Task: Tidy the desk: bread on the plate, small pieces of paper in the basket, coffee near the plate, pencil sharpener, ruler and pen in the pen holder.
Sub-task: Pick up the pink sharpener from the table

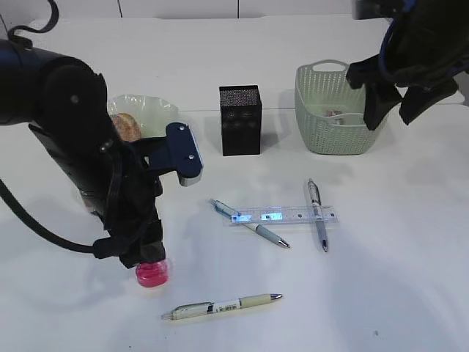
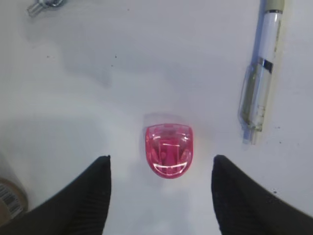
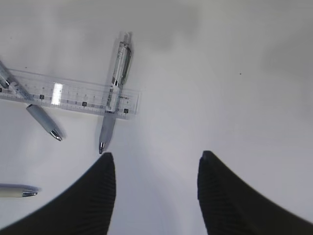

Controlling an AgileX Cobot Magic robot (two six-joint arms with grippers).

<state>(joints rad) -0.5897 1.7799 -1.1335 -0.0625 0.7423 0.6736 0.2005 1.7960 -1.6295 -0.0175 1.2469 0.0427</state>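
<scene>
Left gripper (image 2: 161, 193) fingers spread, low over the desk (image 1: 396, 279), straddling the pink pencil sharpener (image 2: 168, 149) without touching it. A cream pen (image 2: 259, 83) lies just beside.

Right gripper (image 3: 154, 196) fingers spread, empty, raised near the basket (image 1: 333, 121).

Mid-desk: ruler (image 1: 282, 216) with two pens crossing it. Pen holder (image 1: 239, 119) stands between the basket and the plate (image 1: 157, 110); bread (image 1: 126, 126) on the plate.

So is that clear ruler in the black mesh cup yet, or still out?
Out: the ruler lies flat on the desk under two pens, in front of the pen holder.
</scene>
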